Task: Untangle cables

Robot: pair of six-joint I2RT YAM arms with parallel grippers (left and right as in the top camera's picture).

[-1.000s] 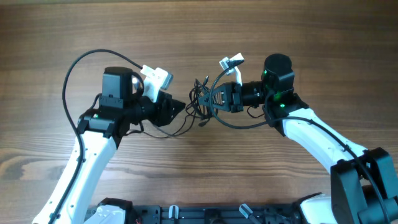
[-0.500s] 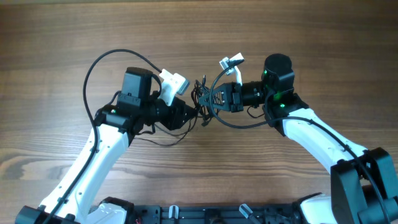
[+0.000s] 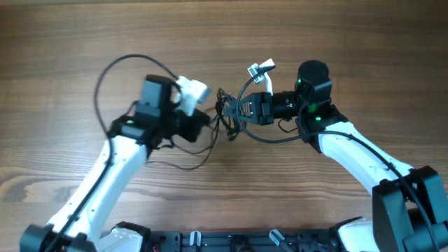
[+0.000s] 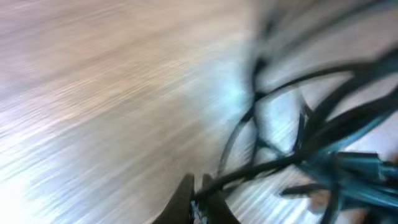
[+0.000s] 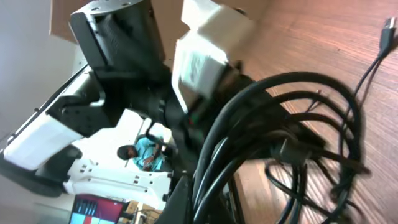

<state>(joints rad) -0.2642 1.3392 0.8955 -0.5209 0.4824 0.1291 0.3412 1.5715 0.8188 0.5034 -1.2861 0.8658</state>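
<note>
The cables [image 3: 225, 115] form a small dark knot between my two arms at mid-table. My left gripper [image 3: 207, 120] meets the knot from the left. In the blurred left wrist view one thin black strand [image 4: 249, 171] runs between the nearly touching tips of the left gripper [image 4: 200, 194], so it is shut on that strand. My right gripper [image 3: 236, 112] comes from the right and is shut on the bundle. In the right wrist view several looped black cords [image 5: 280, 118] rise out of the right gripper [image 5: 208, 202]. A tiny plug end [image 5: 387, 25] lies on the wood.
A loose thin strand [image 3: 183, 165] trails across the wood under the left arm. The thicker arm cable [image 3: 112, 70] arcs above the left arm, and another [image 3: 269, 138] loops below the right wrist. The left arm's white camera housing [image 5: 205, 50] sits very close to the bundle.
The left arm swung right to the knot, its jaws shut on a strand, and it has since eased slightly back left. The right arm and its grip have not moved.
</note>
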